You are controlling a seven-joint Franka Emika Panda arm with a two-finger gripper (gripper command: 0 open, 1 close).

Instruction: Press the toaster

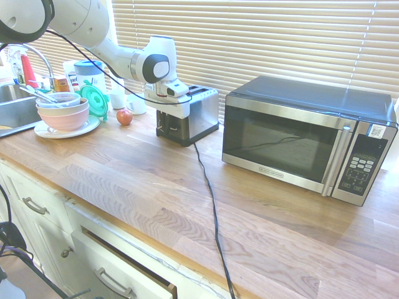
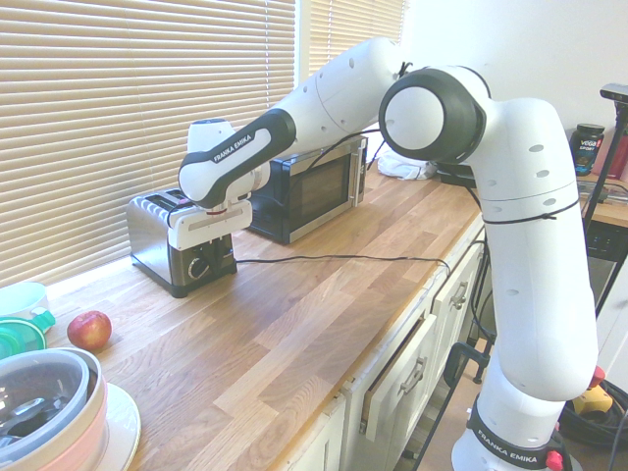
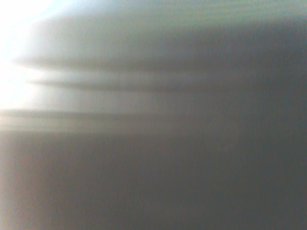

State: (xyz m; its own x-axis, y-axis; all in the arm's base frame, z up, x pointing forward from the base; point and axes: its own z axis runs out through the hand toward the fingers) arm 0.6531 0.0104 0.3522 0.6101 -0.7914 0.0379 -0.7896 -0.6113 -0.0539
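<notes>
The toaster is a small brushed-steel box with a black end panel, standing on the wooden counter before the window blinds. A round knob shows on that end panel. My gripper hangs straight down against the top of the black end, its white hand covering the upper part of the panel. The lever is hidden behind it. The wrist view is a grey blur with no shape I can name.
A large steel-and-black microwave stands beside the toaster. The black cord trails over the counter to its front edge. On the toaster's other side are a red apple, stacked bowls and a sink.
</notes>
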